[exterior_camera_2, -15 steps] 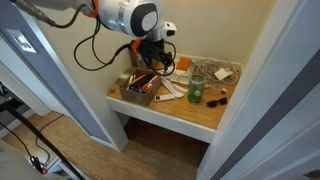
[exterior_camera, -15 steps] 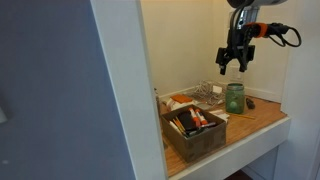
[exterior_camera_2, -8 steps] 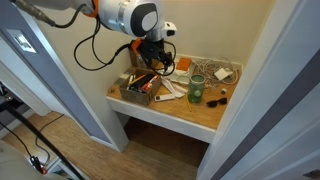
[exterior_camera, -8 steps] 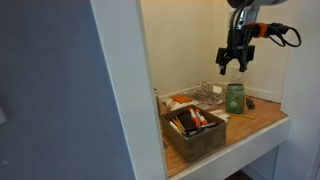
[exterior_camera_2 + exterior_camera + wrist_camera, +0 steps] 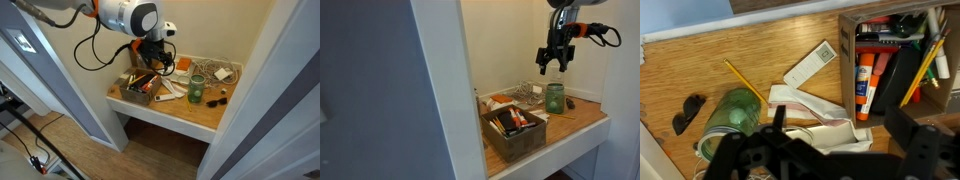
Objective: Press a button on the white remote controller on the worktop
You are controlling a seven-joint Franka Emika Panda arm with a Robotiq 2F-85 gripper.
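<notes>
The black two-fingered gripper (image 5: 553, 68) hangs well above the light honey-coloured wooden worktop (image 5: 582, 120), its fingers spread wide and holding nothing; the wrist view shows the same wide gap (image 5: 826, 142).

Below the hand, and ahead of the fingertips in the wrist view, lies one small flat white remote controller (image 5: 810, 67). It is an oblong slab set at a slant, flat on the wood, and its near end touches white papers.

Beneath one finger stands one round green glass jar (image 5: 733, 116), upright, with one small dark lump (image 5: 687, 113) just beyond it. One thin yellow pencil (image 5: 744, 80) lies between the jar and the remote.

Beneath the opposite finger sits one open brown box (image 5: 847, 60), crowded with pens and tubes too many to count. White papers (image 5: 812, 105) lie directly under the hand, between the jar and the box.
</notes>
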